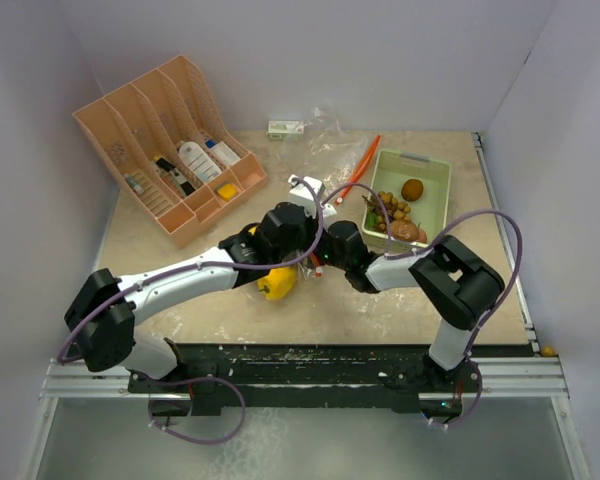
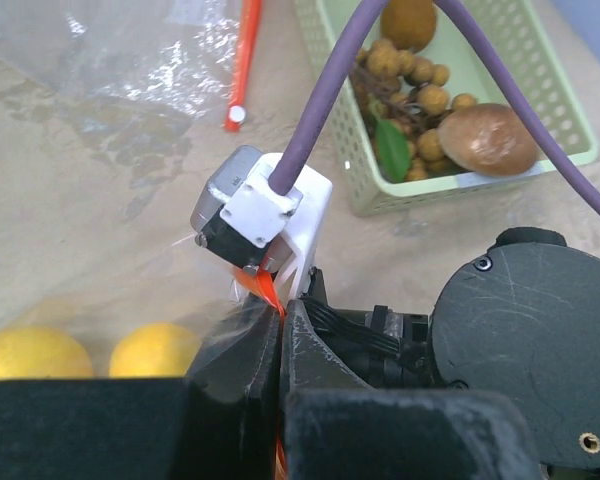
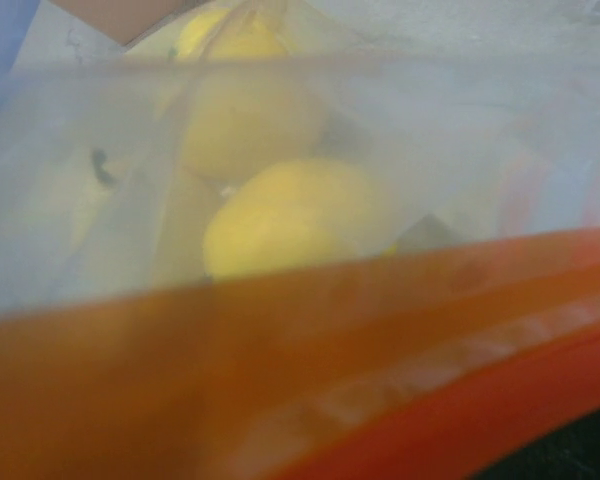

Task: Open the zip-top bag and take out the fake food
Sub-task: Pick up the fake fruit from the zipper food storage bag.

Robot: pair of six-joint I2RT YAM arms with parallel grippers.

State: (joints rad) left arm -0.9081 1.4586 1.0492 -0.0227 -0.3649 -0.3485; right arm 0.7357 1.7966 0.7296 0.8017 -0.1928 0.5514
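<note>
At table centre: zip-top bag with an orange seal strip, yellow fake food inside. Left gripper: fingers pressed together, pinching the strip. Right gripper: at the same strip from the right; jaw width cannot be told. Far right: green basket holding brown pieces.

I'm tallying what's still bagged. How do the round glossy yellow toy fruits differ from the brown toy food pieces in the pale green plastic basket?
The glossy yellow toy fruits lie inside the clear zip-top bag; the brown pieces lie loose in the pale green basket. The yellow fruits look alike in size; the brown pieces range from small clustered balls to bigger lumps. Both are toy food.
</note>
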